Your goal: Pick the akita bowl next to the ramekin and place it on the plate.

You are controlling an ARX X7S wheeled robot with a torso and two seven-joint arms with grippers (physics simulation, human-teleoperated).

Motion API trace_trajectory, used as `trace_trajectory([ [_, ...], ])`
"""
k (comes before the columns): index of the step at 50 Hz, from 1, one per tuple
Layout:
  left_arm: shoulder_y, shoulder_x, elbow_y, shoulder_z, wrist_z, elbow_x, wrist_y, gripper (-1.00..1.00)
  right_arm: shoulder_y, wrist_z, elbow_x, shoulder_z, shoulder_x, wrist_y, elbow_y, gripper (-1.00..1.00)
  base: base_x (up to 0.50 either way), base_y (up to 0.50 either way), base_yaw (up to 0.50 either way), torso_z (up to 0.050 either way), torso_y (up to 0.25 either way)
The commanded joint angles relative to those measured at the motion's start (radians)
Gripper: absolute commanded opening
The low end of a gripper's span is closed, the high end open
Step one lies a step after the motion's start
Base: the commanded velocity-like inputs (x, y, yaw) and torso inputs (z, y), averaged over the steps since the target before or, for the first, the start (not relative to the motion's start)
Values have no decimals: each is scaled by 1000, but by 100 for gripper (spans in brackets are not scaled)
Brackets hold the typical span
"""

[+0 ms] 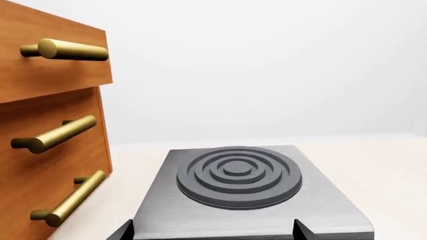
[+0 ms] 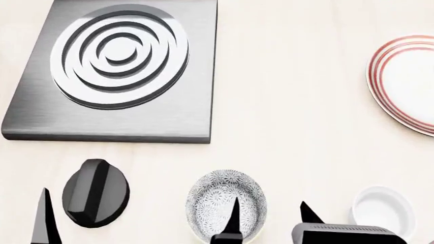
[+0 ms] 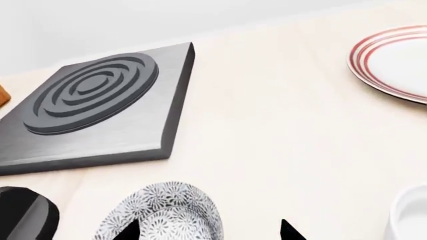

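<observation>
1. Akita bowl (image 2: 226, 206) sits on the pale counter (image 2: 291, 101) at about 6 o'clock in the head view, upright, speckled inside and out.
2. Ramekin (image 2: 381, 209) is just beside it toward 3 o'clock, plain white, not touching the bowl.
3. Plate (image 2: 407, 81) with red rings lies toward 2 o'clock, well apart from the bowl, cut by the frame edge.
4. Right gripper (image 2: 270, 216): jaws spread. One dark fingertip (image 2: 234, 216) shows over the bowl's inside, the other fingertip (image 2: 308, 213) outside the bowl, between bowl and ramekin. Contact with the rim: cannot tell.
5. Right wrist view agrees: bowl (image 3: 163, 212) near the camera, one tip over the bowl, one past its rim, ramekin (image 3: 408, 215) at the edge, plate (image 3: 393, 62) farther off.
6. Left gripper (image 1: 213, 230): two tips far apart, nothing between them, facing the grey burner slab (image 1: 243, 185).
7. Burner slab (image 2: 119, 68) with raised concentric rings at 11 o'clock in the head view.
8. Black knob-like object (image 2: 96, 192) at 8 o'clock, beside the bowl, apart from it.
9. Wooden drawers (image 1: 47, 130) with brass bar handles (image 1: 63, 132) stand next to the slab in the left wrist view.
</observation>
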Motion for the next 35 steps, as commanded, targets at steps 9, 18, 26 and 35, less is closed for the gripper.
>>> trace_trajectory([
  [9, -2, -4, -6, 5, -6, -1, 4, 100, 2, -15, 10, 5, 0, -42, 91, 100, 0, 0, 0, 0, 0],
  [18, -3, -7, -6, 7, -9, -2, 4, 100, 9, -25, 17, -3, 1, -55, 129, 100, 0, 0, 0, 0, 0],
  [26, -2, -10, -4, 10, -11, -2, 5, 100, 14, -27, 26, 0, 4, -62, 153, 100, 0, 0, 0, 0, 0],
  [35, -5, -12, -6, 11, -13, -4, 4, 100, 23, -36, 23, -9, 7, -78, 194, 100, 0, 0, 0, 0, 0],
])
